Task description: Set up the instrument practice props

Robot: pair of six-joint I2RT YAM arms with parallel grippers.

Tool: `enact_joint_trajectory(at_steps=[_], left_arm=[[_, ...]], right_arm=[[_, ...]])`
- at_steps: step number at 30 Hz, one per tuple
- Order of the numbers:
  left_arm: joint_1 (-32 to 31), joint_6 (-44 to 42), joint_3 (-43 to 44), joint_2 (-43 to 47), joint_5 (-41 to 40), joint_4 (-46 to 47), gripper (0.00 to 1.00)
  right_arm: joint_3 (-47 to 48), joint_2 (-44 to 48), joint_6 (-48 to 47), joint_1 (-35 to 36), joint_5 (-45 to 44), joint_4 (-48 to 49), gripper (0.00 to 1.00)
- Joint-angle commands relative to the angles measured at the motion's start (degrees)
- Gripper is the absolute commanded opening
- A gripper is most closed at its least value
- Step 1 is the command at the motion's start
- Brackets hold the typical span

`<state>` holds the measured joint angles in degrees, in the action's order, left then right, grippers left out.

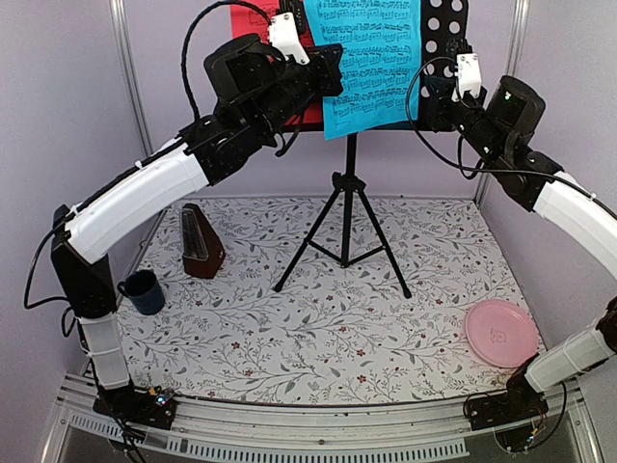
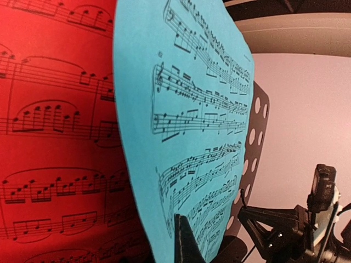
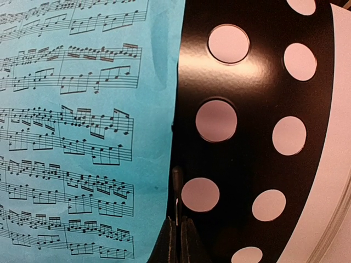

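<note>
Step in hand: arranging the sheets on the music stand [image 1: 445,39]; this looks like a late stage, with the stand upright on its tripod at the back middle of the table [image 1: 318,328] and both sheets up on its desk.
Cyan sheet [image 1: 371,63]: lies on the stand's face, overlapping the red sheet [image 1: 253,21] to its left; its lower edge hangs below the desk in the overhead view.
Left gripper [image 2: 184,241]: fingers fully closed at the left edge of the cyan sheet; the wrist view shows one dark finger against the paper, so it probably pinches that sheet, but the second finger is hidden.
Right gripper [image 3: 178,230]: fingers pressed together, a thin dark rod with a rounded tip between them, tips just below the cyan sheet's right edge where it meets the black perforated plate.
Metronome [image 1: 201,243]: stands on the table left of the tripod, near a dark mug [image 1: 145,291]; a pink plate [image 1: 501,333] lies at the near right.
Next move, as a judgement: square the cyan sheet so it sits beside the red one and rests on the stand's ledge, with a light touch so the tripod does not tip.
Hard to make out: the ledge's left end and the red sheet's bottom edge are partly hidden behind the left arm; the stand's top is cut off; whether the right fingers touch paper or plate cannot be told.
</note>
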<state>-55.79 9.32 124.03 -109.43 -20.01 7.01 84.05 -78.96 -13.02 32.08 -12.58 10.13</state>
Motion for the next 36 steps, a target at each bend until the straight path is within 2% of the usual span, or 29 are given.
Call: enact_joint_trajectory(at_steps=[1,15,36], left_arm=[[-0.77,-1.3,1.82,-1.42,0.61,1.86,0.0],[-0.37,-4.11,7.93,-8.86,9.1,0.99,0.0],[0.82,-7.74,14.75,-13.01,13.4,5.7,0.0]], right_arm=[[-3.65,2.32,-0.97,-0.41,2.34,5.09,0.0],[-3.01,1.66,0.05,-0.42,12.01,7.71,0.0],[-3.28,1.51,0.97,-0.43,14.32,7.4,0.0]])
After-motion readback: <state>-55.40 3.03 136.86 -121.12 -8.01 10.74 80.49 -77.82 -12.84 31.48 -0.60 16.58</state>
